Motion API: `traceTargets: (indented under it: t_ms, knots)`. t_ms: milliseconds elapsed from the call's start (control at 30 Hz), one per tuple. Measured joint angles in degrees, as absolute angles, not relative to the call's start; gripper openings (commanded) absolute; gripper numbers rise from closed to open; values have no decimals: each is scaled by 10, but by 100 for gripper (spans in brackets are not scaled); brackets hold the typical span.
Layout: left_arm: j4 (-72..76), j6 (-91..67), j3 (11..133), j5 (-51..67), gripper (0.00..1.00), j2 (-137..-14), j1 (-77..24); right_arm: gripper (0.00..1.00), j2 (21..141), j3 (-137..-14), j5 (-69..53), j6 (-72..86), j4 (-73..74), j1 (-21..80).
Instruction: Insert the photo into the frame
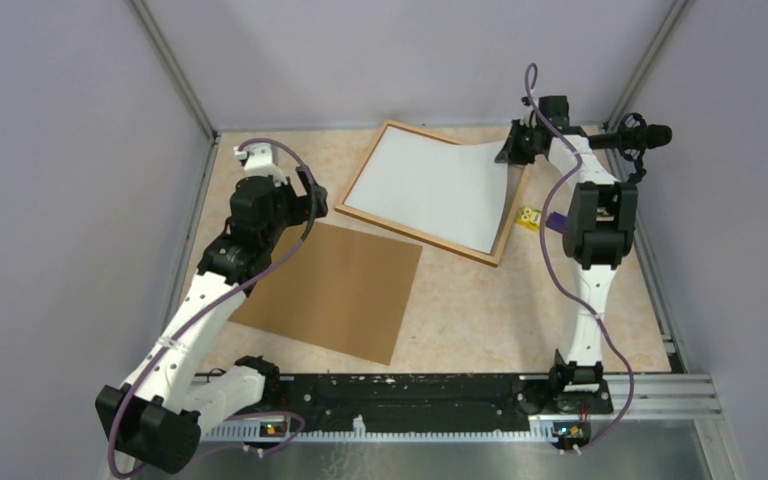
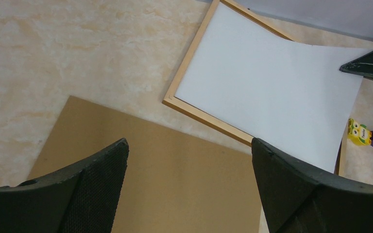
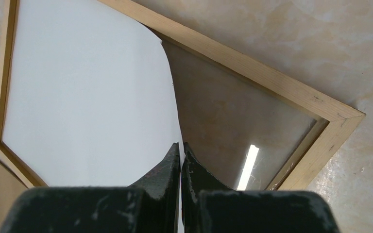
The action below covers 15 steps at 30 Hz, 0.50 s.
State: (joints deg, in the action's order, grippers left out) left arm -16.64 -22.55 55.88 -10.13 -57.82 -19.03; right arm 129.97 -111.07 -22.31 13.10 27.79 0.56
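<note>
The photo lies white back up inside the frame, by the far edge of the table and somewhat toward its far right corner. Our right gripper is pinched tight on the photo's right edge and holds that side lifted. The sheet bows there, and we see bare glass beneath it, while the left side sits flat within the wood. We judge that we hold it this way to steer the raised edge past the frame's lip before lowering it. Our left gripper hangs with its jaws wide apart, holding nothing, over the brown backing board nearer the left edge. It is probably waiting to take that board once the photo lies flat.
</note>
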Motion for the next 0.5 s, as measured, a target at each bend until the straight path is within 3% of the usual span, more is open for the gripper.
traceTargets:
  t_ms: [167,367,500]
  knots:
    - [-166,-225,557,-101,99,-581,-192,3,1300,-1111,-235,131,273,6]
    - [-162,-225,549,-103,99,-582,-192,53,1300,-1111,-221,126,279,7]
    - [-162,-223,538,-107,99,-582,-192,82,1300,-1145,-117,96,343,20]
